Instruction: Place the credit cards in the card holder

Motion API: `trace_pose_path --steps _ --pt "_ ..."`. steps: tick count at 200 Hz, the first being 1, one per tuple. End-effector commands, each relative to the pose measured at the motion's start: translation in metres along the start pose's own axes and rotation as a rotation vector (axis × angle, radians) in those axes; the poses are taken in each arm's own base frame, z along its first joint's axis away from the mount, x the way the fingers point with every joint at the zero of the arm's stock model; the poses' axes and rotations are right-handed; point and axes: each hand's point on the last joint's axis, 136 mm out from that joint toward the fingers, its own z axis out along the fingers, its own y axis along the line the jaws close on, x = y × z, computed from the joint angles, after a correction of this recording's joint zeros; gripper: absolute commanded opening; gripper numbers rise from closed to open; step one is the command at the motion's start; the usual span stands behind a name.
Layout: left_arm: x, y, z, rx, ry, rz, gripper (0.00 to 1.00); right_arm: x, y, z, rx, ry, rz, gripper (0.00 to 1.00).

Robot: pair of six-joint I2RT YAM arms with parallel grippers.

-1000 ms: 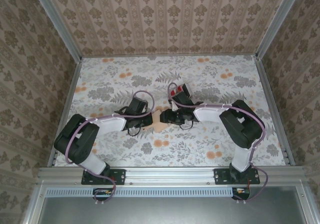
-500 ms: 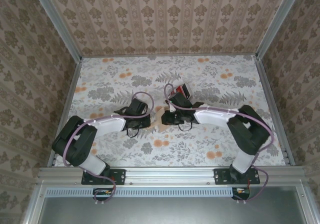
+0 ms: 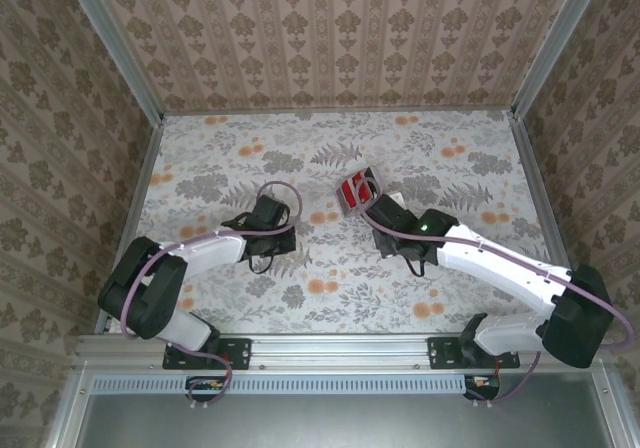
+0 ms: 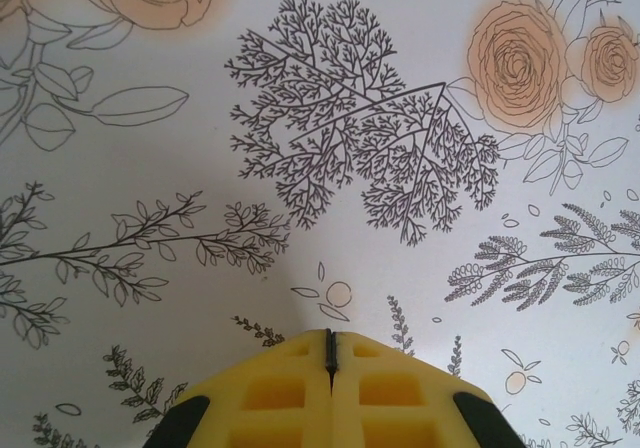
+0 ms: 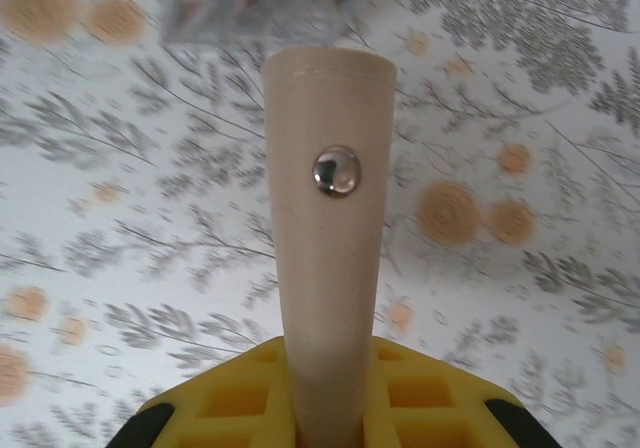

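Your floral desk [image 3: 230, 158] carries the work. The right arm has swung to the right, and the right gripper [image 5: 322, 363] has narrowed its jaws onto the card holder [image 5: 330, 228], so it is now in hand. Its long axis points away from the jaws, toward the credit cards [image 3: 356, 188] just beyond. The left gripper [image 4: 331, 343] has its jaws pressed together, empty.

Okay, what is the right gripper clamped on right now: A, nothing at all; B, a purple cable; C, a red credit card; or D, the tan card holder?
D: in the right wrist view the tan card holder, marked by its silver snap, stands up from between the yellow fingers of the right gripper, while the red credit cards lie beyond it, not in the grip.
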Motion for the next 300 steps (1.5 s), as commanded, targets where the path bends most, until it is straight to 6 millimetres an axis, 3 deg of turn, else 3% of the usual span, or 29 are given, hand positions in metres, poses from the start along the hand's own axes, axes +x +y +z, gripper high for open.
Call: trace_pose_path --steps 1,46,71,106,123,137,159,191,210,233,268,294,300 --pt "0.000 0.001 -0.004 0.013 -0.010 0.015 0.00 0.011 -0.011 0.009 0.140 0.046 -0.084 0.17" --pt "0.004 0.010 -0.010 -0.002 -0.024 0.000 0.00 0.009 0.044 0.050 0.174 0.124 -0.213 0.18" --pt "0.006 0.017 -0.013 -0.011 -0.026 -0.013 0.00 0.001 0.077 0.060 0.201 0.121 -0.291 0.18" --pt "0.008 0.026 -0.012 -0.025 -0.024 -0.029 0.00 -0.004 0.114 0.070 0.167 0.118 -0.348 0.29" --pt "0.006 0.028 -0.012 -0.023 -0.022 -0.036 0.00 -0.004 0.125 0.073 0.131 0.124 -0.352 0.45" --pt "0.005 0.027 -0.013 -0.020 -0.021 -0.033 0.00 0.001 0.141 0.072 0.036 0.149 -0.353 0.54" --pt "0.002 0.027 -0.013 -0.025 -0.022 -0.027 0.00 -0.001 0.161 0.062 -0.105 0.137 -0.313 0.59" --pt "-0.001 0.026 -0.009 -0.034 -0.008 -0.024 0.00 -0.023 0.172 0.037 -0.241 0.063 -0.242 0.61" --pt "-0.005 0.020 -0.005 -0.013 0.001 -0.028 0.00 -0.041 0.168 0.024 -0.307 -0.005 -0.183 0.62" --pt "-0.009 0.003 0.001 0.067 0.014 -0.035 0.00 -0.061 0.146 0.019 -0.384 -0.068 -0.050 0.62" --pt "-0.014 -0.044 0.002 0.218 0.025 0.001 0.01 -0.072 0.087 0.030 -0.440 -0.115 0.197 0.64" --pt "-0.016 -0.058 0.005 0.201 0.031 0.037 0.01 -0.068 0.046 0.041 -0.464 -0.104 0.344 0.64" --pt "-0.016 -0.059 0.007 0.192 0.037 0.041 0.00 -0.071 0.034 0.034 -0.474 -0.135 0.375 0.65"
